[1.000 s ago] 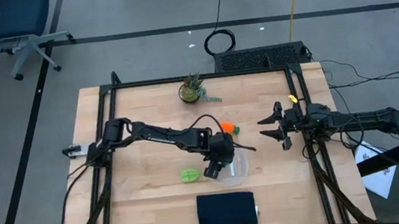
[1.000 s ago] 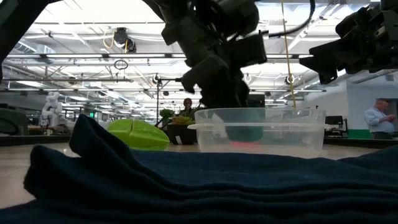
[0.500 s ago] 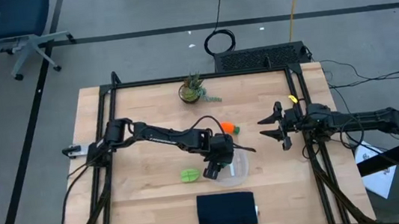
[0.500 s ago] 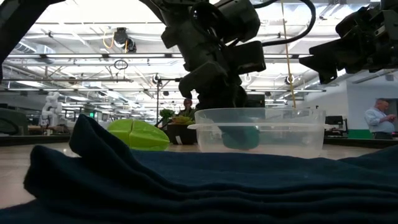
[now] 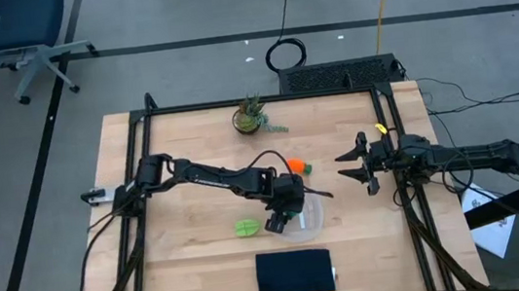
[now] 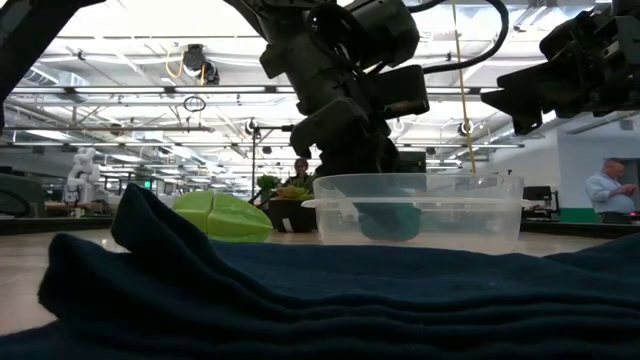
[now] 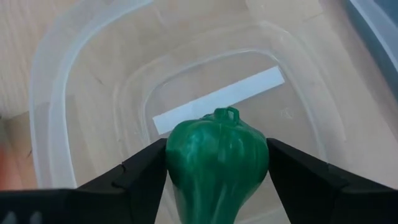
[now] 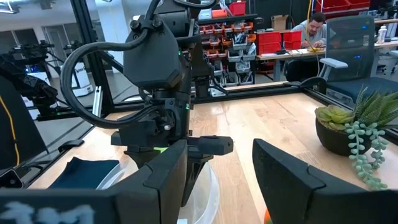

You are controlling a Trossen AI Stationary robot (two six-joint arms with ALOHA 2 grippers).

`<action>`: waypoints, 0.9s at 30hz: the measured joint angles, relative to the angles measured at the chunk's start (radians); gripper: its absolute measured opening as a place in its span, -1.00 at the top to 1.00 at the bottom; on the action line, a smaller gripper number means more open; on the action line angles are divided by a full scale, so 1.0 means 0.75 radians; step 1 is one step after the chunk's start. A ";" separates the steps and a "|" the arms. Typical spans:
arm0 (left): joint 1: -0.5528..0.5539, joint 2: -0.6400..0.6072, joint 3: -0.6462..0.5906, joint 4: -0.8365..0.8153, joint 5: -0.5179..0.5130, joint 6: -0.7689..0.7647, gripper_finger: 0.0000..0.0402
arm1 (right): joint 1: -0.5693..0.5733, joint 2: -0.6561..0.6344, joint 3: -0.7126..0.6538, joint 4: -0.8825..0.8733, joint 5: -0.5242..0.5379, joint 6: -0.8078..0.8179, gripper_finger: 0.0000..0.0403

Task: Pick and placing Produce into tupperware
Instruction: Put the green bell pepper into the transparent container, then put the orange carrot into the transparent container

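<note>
The dark green lump [image 7: 216,163] sits between the fingers of my left gripper [image 7: 216,144], low inside the clear tupperware [image 7: 45,93]. The high view shows that gripper [image 5: 283,217] over the tupperware's [image 5: 309,220] left part. In the low view the lump [image 6: 389,219] shows through the tupperware's wall [image 6: 470,212]. The lime-green leafy piece [image 5: 246,228] lies flat on the table left of the tupperware. The orange carrot [image 5: 294,167] lies on the table beyond it. My right gripper [image 5: 354,166] hangs open above the table's right part. My left gripper pinches the dark green lump by its two flanks [image 7: 176,163], one finger [image 7: 140,174] on each side. The fingers come from above, slanting down into the tupperware. The lump's stem end [image 7: 225,114] points away from the gripper. Whether it touches the tupperware's floor, I cannot tell.
A dark folded cloth pad [image 5: 295,272] lies by the near edge, just in front of the tupperware. A potted plant [image 5: 250,115] stands near the far edge. A white label strip [image 7: 217,99] lies on the tupperware's floor. Bare wood stretches along the table's left side.
My left gripper has sunk a little, carrying the green lump lower inside the tupperware, and has kept still for the last half second.
</note>
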 joint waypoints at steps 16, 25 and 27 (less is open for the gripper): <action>0.000 -0.142 -0.001 -0.094 -0.077 0.079 -0.35 | 0.000 0.002 0.000 0.001 0.000 0.000 0.13; 0.031 -0.360 0.000 -0.192 -0.116 0.069 -0.11 | 0.000 0.014 0.000 0.002 0.000 -0.001 0.13; 0.038 -0.392 0.000 -0.226 -0.116 0.069 0.08 | 0.000 0.014 0.000 0.005 0.000 -0.002 0.13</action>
